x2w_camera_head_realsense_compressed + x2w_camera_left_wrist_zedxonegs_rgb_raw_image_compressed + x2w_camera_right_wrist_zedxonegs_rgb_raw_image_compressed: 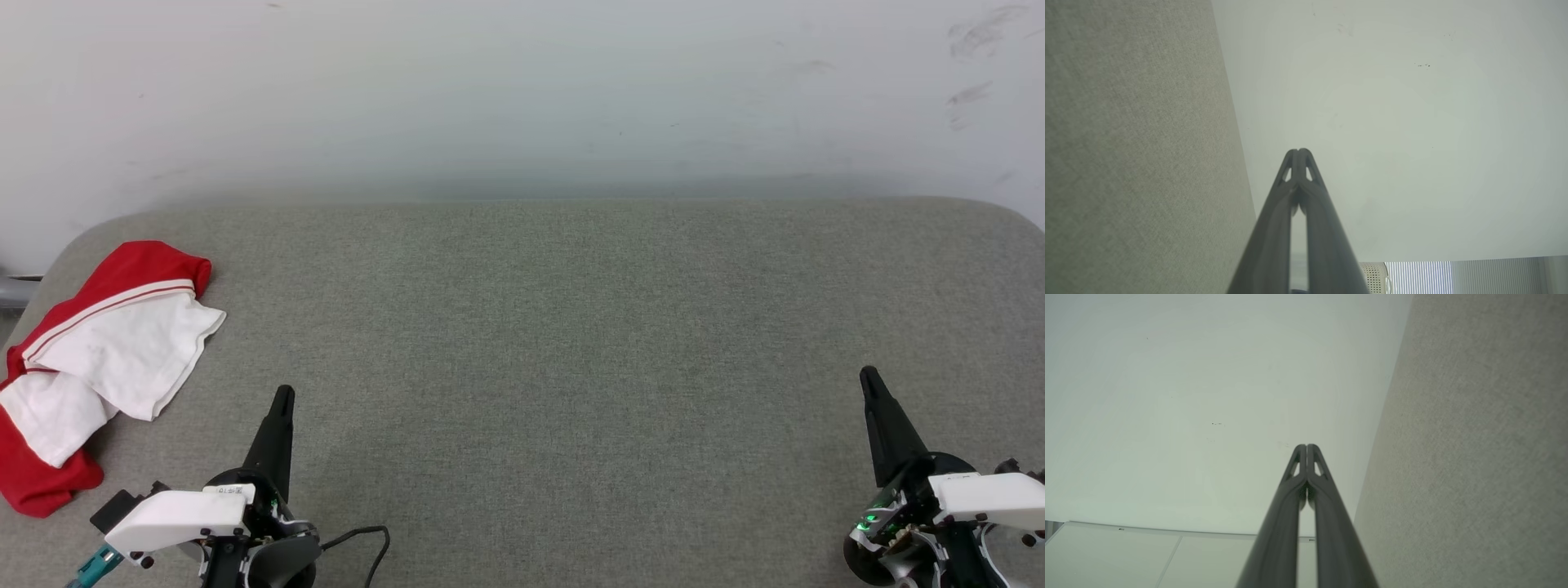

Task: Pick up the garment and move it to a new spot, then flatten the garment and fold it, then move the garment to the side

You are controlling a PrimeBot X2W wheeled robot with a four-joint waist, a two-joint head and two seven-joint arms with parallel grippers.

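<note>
1. Head view: a pale wall (522, 82) with faint scuff marks stands beyond both end effectors, across the whole far side.
2. The bench (571, 343), covered in grey woven fabric with rounded far corners, spreads under and ahead of both end effectors. A broad bare stretch of it lies between them.
3. The garment (106, 351) lies bunched on the bench to the left of the left end effector (282, 395) and reaches a little beyond its tip. The two are near each other but apart. It is well apart from the right end effector (867, 376). White sleeve cloth lies on top, red-and-white striped trim crosses it, and red cloth shows at its far and near ends.
4. Left end effector: the two dark fingers are pressed together to a single point and hold nothing. In the left wrist view the tips meet, with bench fabric on that view's left and wall on its right.
5. Right end effector: the fingers are likewise closed tip to tip and empty. In the right wrist view the bench fabric is on that view's right.
6. A thin black cable (367, 539) loops on the bench just right of the left end effector's wrist.
</note>
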